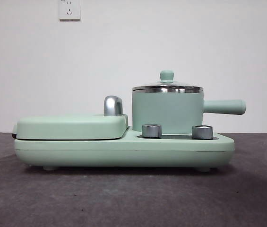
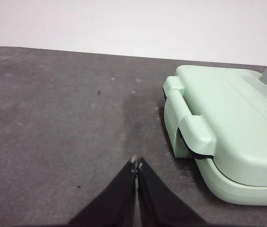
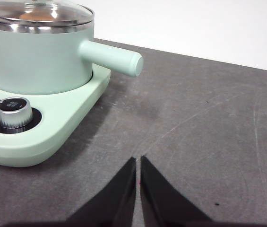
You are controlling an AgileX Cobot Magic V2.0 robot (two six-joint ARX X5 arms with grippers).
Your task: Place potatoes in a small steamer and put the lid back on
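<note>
Glass lid (image 1: 167, 88) sits on the small steamer (image 1: 167, 112); an orange potato (image 3: 33, 16) shows through the glass. Right gripper (image 3: 138, 161), jaws together and empty, lies nearer, off the handle's (image 3: 110, 56) end. Left gripper (image 2: 136, 164), jaws together, waits beside the griddle (image 2: 228, 123).

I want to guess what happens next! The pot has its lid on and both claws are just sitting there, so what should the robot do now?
Probably nothing but stay clear: the lid sits flat on the small steamer, something orange shows under the glass, and the left gripper and right gripper rest shut and empty.
</note>
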